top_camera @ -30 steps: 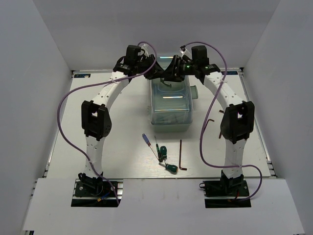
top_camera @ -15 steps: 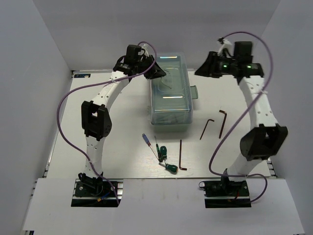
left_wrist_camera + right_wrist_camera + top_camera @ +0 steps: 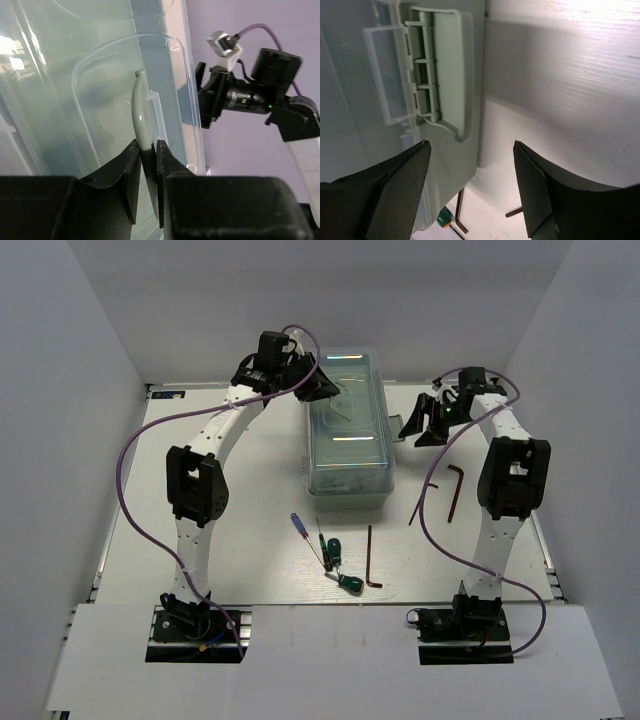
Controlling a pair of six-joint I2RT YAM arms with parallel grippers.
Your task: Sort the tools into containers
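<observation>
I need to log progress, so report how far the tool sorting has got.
Done: nothing visibly; the toolbox is closed. In hand: the left gripper pinches the lid handle, the open right gripper faces the side latch. Left: screwdrivers and three hex keys lie on the table, all to be sorted.

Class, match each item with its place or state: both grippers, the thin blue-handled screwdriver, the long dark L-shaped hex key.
1 left gripper
2 right gripper
3 thin blue-handled screwdriver
4 long dark L-shaped hex key

A lying right of the green-handled screwdrivers
B open beside the pale green toolbox latch
C clamped on the pale green lid handle
D lying left of the green-handled screwdrivers

Pairs: 1-C, 2-B, 3-D, 4-A
</observation>
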